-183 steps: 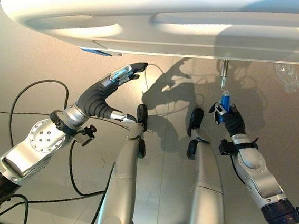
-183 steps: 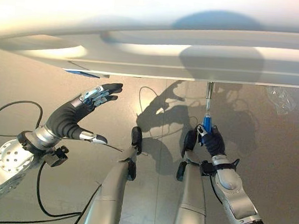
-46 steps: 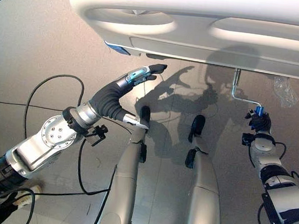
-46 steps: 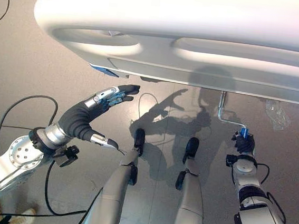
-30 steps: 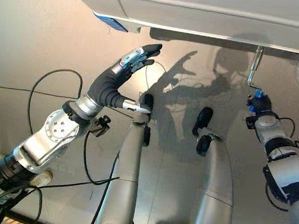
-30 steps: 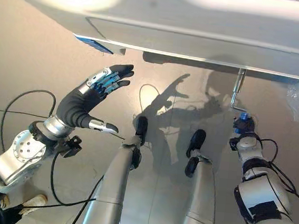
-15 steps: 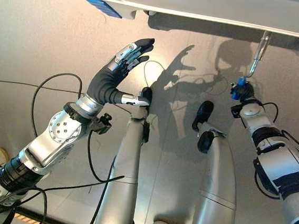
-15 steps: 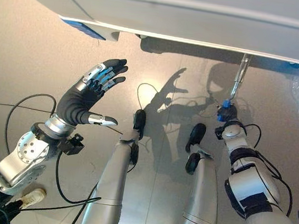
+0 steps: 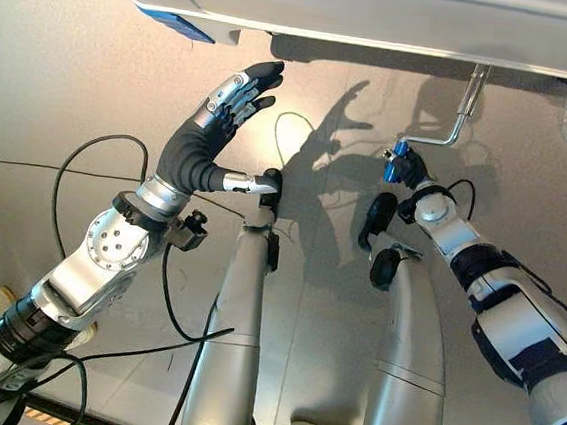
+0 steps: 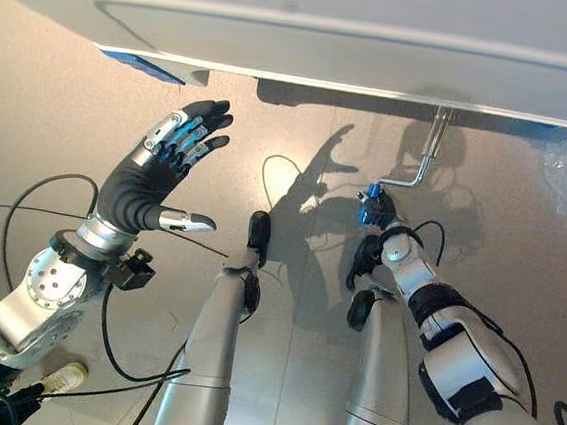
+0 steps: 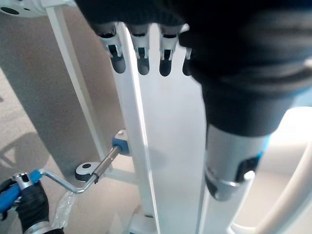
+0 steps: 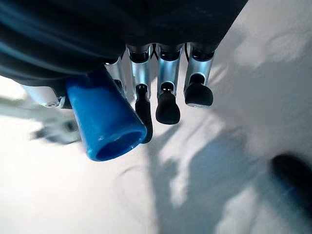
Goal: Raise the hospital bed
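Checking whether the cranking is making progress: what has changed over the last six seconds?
The right hand, shut on the blue crank handle, has swung the bent silver crank round: from hanging straight down, out to the robot's right, and now across to its left. The left hand stays open in the air beneath the white hospital bed, touching nothing.

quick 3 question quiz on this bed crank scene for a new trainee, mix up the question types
1. True or false: the right hand grips the crank's blue handle.
2. The left hand is: A) shut on the crank B) open, held up below the bed's edge C) flat on the floor.
3. Fill in: the metal crank runs up to the underside of the ____.

Key: 1 true; 2 B; 3 bed.
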